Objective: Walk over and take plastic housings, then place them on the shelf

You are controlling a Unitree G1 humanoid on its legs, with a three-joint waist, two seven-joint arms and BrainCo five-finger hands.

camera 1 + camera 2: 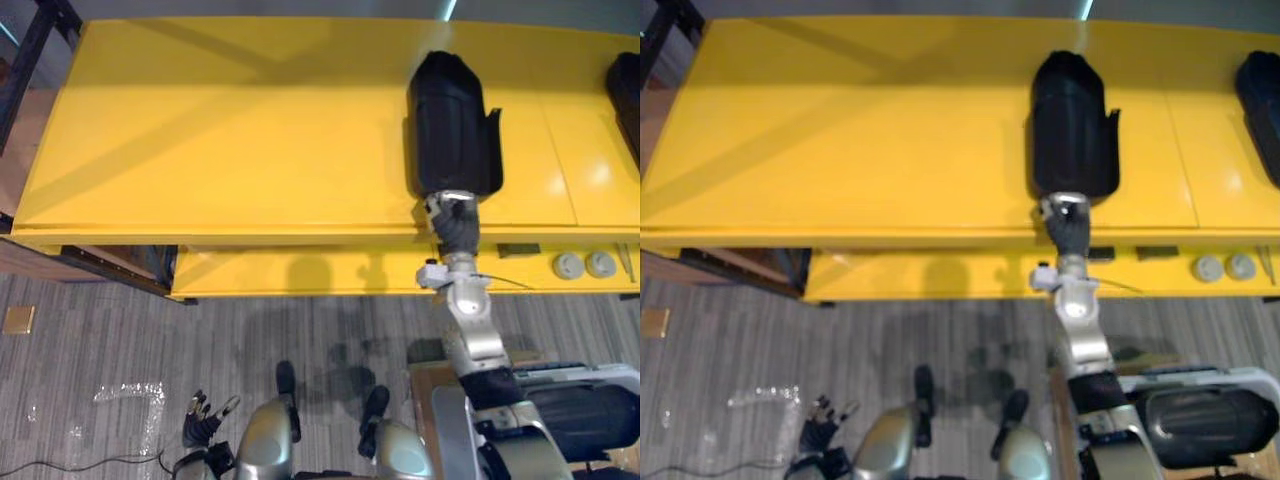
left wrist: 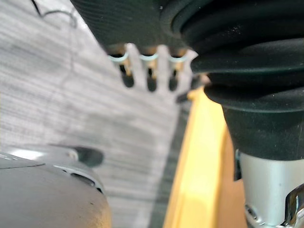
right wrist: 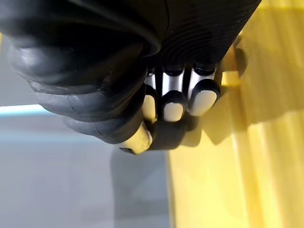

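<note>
In the left eye view, a black plastic housing (image 1: 452,120) is seen lying on the yellow tabletop (image 1: 220,150), with its long axis running straight away from the robot. The right hand (image 1: 447,208) is found at the housing's near end and in line with that axis, so the housing lies directly ahead of the hand. A second housing (image 1: 626,95) is cut off at the right edge, well apart from the first. The left hand (image 1: 203,418) hangs low over the grey floor (image 1: 100,330), far from both housings.

In the right eye view the same line-up is shown. Forearm, right hand and plastic housing fall on one line, and contact is made just above the tabletop's front edge.

In the left wrist view, the left hand's fingers (image 2: 151,80) are seen relaxed and nearly straight, with nothing held.

In the right wrist view, the fingers (image 3: 173,111) are curled toward the thumb. Nothing appears to be pinched between them, and the closed hand is judged to be pushing against the housing's near end.

The right arm is clearly the nearer one. Any coming move is judged to act along the housing's length.
</note>
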